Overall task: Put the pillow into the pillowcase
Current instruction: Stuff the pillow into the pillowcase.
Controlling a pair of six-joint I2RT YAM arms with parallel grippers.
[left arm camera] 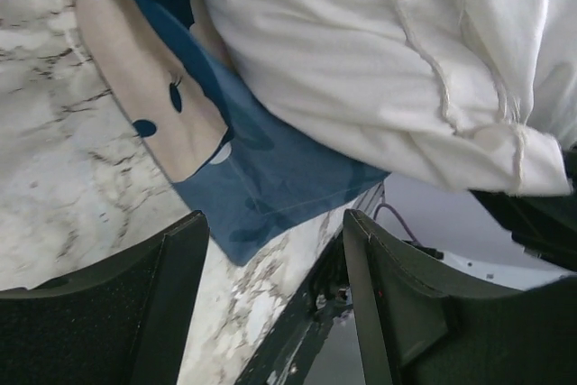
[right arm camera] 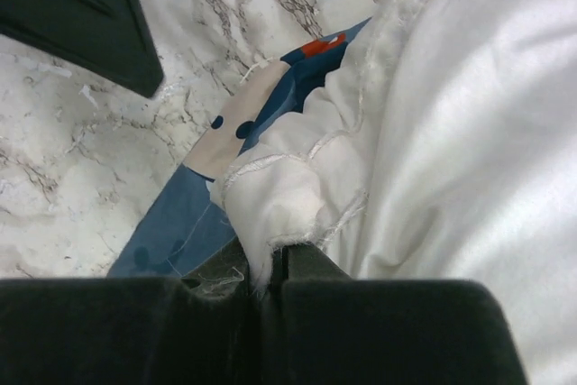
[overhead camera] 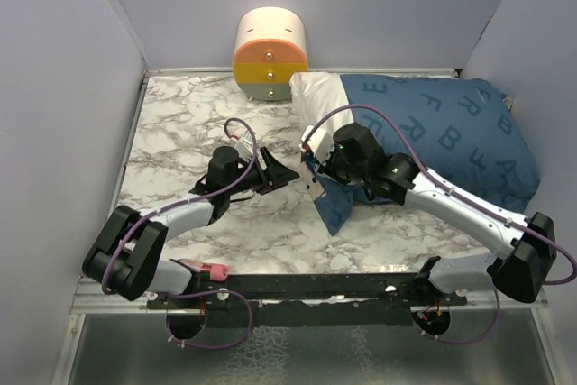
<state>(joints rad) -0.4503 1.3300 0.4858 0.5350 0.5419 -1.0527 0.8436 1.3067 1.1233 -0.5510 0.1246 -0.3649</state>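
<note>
We read E, F, R, B on the pillowcase; our right gripper pinches the pillow corner, while the left gripper gapes empty.

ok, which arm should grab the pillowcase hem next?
Left, probably. The left gripper is open and empty, facing the pillowcase hem. The right gripper is shut on a corner of the pillow, so it's busy.

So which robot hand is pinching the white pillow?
The right gripper: its jaws are shut on a corner of the pillow. The left gripper has its jaws apart, holding nothing.
</note>
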